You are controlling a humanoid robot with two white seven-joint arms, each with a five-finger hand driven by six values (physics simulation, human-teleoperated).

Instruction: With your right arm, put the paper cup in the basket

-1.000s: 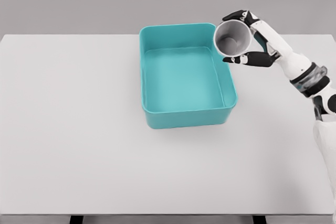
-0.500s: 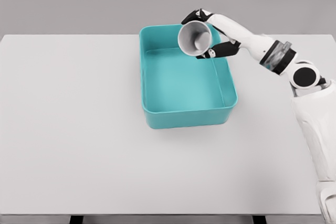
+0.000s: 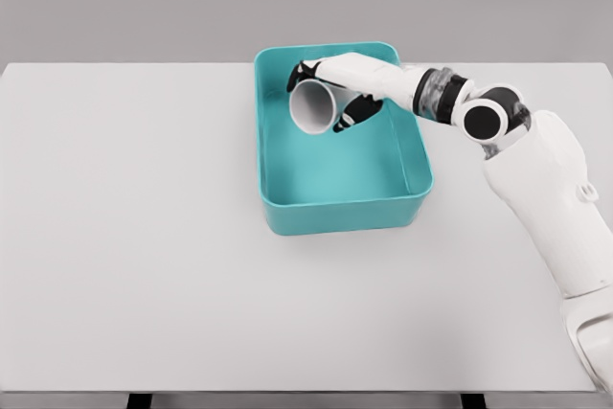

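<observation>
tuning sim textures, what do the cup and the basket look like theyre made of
Paper cup: looks like thin matte white paper or card, with a plain wall, no gloss and a greyish inside; the render leaves it open. It is held in the right hand.
Basket: looks like smooth moulded teal plastic, with solid walls, rounded corners, a rolled rim and a soft sheen, not woven.

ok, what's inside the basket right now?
Inside the teal basket, the right hand grips the paper cup on its side. Floor beneath them is hidden; otherwise nothing visible.
</observation>
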